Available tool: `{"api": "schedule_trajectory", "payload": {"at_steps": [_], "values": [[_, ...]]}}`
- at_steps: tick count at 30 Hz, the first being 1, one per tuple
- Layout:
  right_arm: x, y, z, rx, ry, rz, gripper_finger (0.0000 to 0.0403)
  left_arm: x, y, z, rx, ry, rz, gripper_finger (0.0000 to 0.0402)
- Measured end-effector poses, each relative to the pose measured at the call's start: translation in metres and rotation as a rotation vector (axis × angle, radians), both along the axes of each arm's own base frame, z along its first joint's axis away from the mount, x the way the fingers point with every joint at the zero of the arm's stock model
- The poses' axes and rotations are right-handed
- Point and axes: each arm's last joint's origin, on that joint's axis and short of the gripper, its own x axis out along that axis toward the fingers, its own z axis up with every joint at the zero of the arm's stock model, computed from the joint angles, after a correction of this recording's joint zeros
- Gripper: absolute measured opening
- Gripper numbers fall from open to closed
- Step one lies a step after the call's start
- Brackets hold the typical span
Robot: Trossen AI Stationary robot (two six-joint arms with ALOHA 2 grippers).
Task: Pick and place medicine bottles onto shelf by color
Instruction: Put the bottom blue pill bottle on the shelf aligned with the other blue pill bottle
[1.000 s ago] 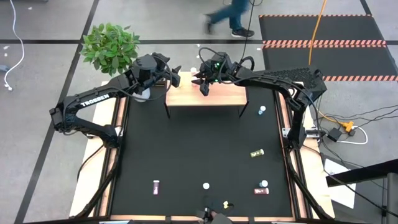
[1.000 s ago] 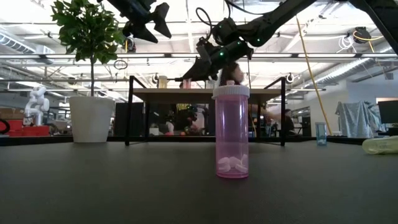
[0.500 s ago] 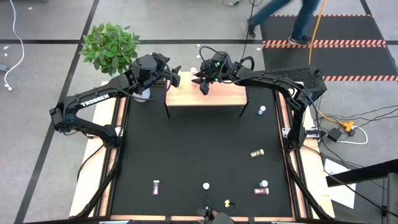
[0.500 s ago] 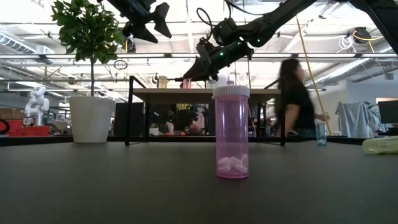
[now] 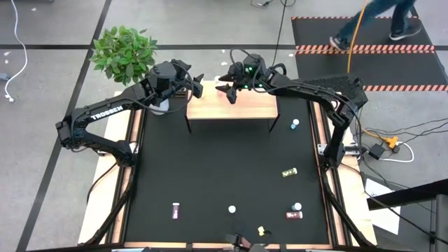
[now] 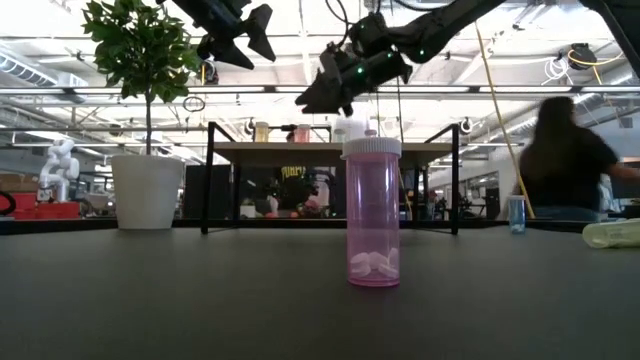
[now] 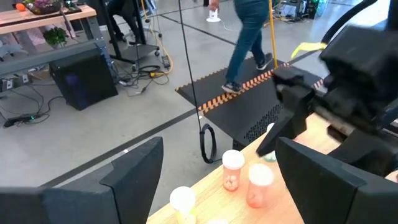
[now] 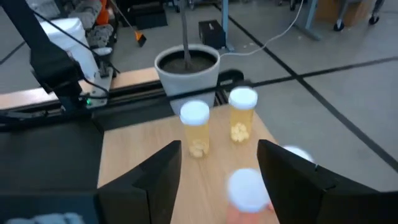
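Right gripper above the far edge of the shelf, fingers spread apart, holding nothing; a white-capped pink bottle stands on the shelf top directly between and below its fingers, two yellow bottles upright beyond it. Left gripper hovers at the shelf's left end, fingers apart, empty. More bottles scattered on the black mat, one pink bottle upright at the near edge

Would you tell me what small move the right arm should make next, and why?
Probably lift the right gripper clear of the shelf: its jaws stand open, the pink bottle stands free beneath them, and loose bottles wait on the table.
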Motion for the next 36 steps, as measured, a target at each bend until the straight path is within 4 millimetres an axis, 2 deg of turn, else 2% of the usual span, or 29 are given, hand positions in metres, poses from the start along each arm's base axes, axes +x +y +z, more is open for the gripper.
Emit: {"api": "schedule_trajectory", "payload": {"at_steps": [5, 9, 14, 16, 19, 24, 32, 36], "values": [[-0.009, 0.006, 0.021, -0.022, -0.034, -0.001, 0.0208, 0.000, 0.000, 0.000, 0.001, 0.001, 0.000, 0.0312], [-0.022, 0.016, 0.047, -0.033, -0.091, 0.008, 0.0208, 0.000, 0.000, 0.000, 0.001, 0.001, 0.000, 0.0312], [-0.053, 0.037, 0.092, -0.061, -0.159, 0.035, 0.0208, 0.000, 0.000, 0.000, -0.003, -0.002, -0.011, 0.0312], [-0.067, 0.045, 0.104, -0.094, -0.140, 0.001, 0.0208, 0.000, -0.001, 0.000, -0.003, -0.002, -0.012, 0.0312], [-0.081, 0.052, 0.106, -0.115, -0.035, -0.063, 0.0204, 0.001, -0.001, 0.000, -0.010, -0.009, -0.015, 0.0312], [-0.100, 0.065, 0.105, -0.020, 0.077, -0.067, 0.0191, 0.003, -0.004, -0.002, -0.092, -0.056, -0.116, 0.0312], [-0.133, 0.102, 0.128, 0.034, 0.095, -0.115, 0.0180, 0.012, -0.004, -0.005, -0.096, -0.085, -0.149, 0.0312], [-0.151, 0.122, 0.126, 0.070, 0.212, -0.185, 0.0173, 0.020, -0.005, -0.004, -0.123, -0.172, -0.157, 0.0312]]}}
